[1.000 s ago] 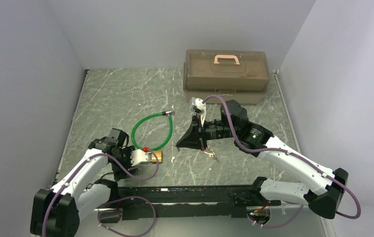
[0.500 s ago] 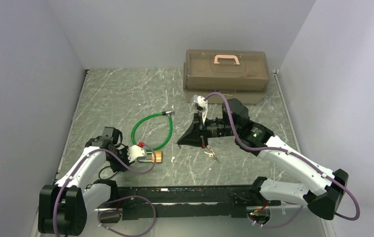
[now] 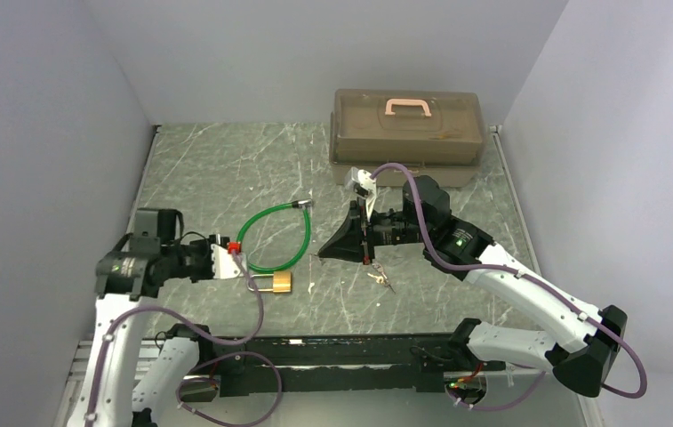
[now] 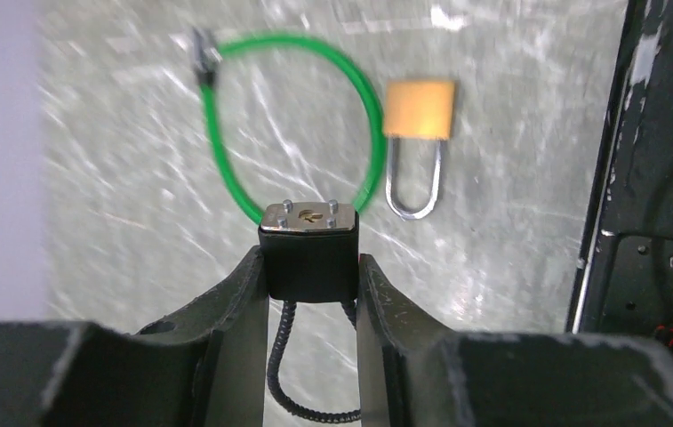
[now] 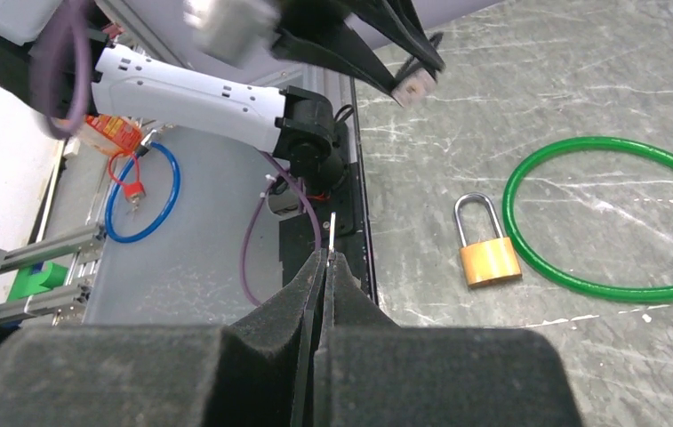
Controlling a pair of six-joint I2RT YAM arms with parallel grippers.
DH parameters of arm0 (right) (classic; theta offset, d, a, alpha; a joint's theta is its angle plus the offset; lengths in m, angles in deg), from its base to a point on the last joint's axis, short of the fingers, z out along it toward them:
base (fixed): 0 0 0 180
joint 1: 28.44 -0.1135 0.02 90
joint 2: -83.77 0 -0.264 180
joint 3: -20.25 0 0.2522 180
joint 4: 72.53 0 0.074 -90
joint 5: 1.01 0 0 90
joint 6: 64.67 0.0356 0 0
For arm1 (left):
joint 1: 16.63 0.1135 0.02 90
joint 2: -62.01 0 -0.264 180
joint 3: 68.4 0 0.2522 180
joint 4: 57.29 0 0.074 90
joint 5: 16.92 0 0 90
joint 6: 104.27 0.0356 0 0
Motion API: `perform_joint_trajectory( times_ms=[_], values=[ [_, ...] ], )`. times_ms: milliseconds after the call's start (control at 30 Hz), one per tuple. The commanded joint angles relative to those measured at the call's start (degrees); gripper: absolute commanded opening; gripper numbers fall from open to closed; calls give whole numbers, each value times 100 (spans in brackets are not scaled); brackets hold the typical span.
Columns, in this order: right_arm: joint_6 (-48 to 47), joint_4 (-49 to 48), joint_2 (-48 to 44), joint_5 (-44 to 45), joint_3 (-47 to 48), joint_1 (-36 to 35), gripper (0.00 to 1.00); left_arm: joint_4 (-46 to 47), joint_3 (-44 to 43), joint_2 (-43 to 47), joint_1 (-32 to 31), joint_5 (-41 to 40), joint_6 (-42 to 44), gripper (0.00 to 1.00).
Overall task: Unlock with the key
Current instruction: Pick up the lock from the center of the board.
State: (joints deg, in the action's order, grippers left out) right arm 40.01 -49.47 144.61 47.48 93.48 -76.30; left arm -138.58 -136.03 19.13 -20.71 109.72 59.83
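Note:
My left gripper (image 4: 312, 267) is shut on a small black lock (image 4: 309, 258) whose silver keyhole face points forward and whose black braided shackle hangs between the fingers. In the top view the left gripper (image 3: 228, 261) holds the black lock above the table, at the end of the green cable loop (image 3: 297, 240). My right gripper (image 5: 324, 258) is shut on the key (image 5: 331, 233), a thin silver blade sticking out past the fingertips. In the top view the right gripper (image 3: 322, 258) points left, with a little bunch of keys (image 3: 377, 277) beneath it. The two grippers are well apart.
A brass padlock (image 3: 281, 283) with a silver shackle lies on the marble table beside the green cable (image 4: 364, 107), also seen as the brass padlock (image 5: 489, 258). A brown toolbox (image 3: 406, 133) stands at the back. The black base rail (image 3: 332, 351) runs along the near edge.
My left gripper closed on the black lock, then drew back left and rose with it, turning level. The brass padlock stayed on the table. The right arm barely moved.

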Motion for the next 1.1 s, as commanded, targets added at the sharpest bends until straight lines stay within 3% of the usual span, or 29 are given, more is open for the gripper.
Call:
perform_joint_trajectory(
  times_ms=[0, 167, 333, 533, 667, 900, 1067],
  values=[
    [-7, -244, -47, -334, 289, 14, 0, -1515, -1253, 228, 21, 1528, 1414, 0],
    [-89, -85, 209, -625, 669, 2, 0, -613, -1947, 667, 21, 2456, 1358, 0],
    [-237, 46, 484, -850, 1086, -44, 0, 572, -2017, 928, 21, 3199, 858, 0],
    [-542, 257, 641, -1125, 1514, -58, 0, 1256, -1868, 1289, 21, 3626, 1064, 0],
    [-709, 307, 727, -1290, 1714, -59, 0, 1173, -2051, 1179, 21, 3667, 1236, 0],
    [-886, 393, 829, -1495, 1899, -65, 0, 1608, -1940, 1146, 21, 3807, 761, 0],
    [-1192, 794, 901, -1440, 2155, -59, 0, 1481, -1986, 868, 21, 3735, -132, 0]
  ],
)
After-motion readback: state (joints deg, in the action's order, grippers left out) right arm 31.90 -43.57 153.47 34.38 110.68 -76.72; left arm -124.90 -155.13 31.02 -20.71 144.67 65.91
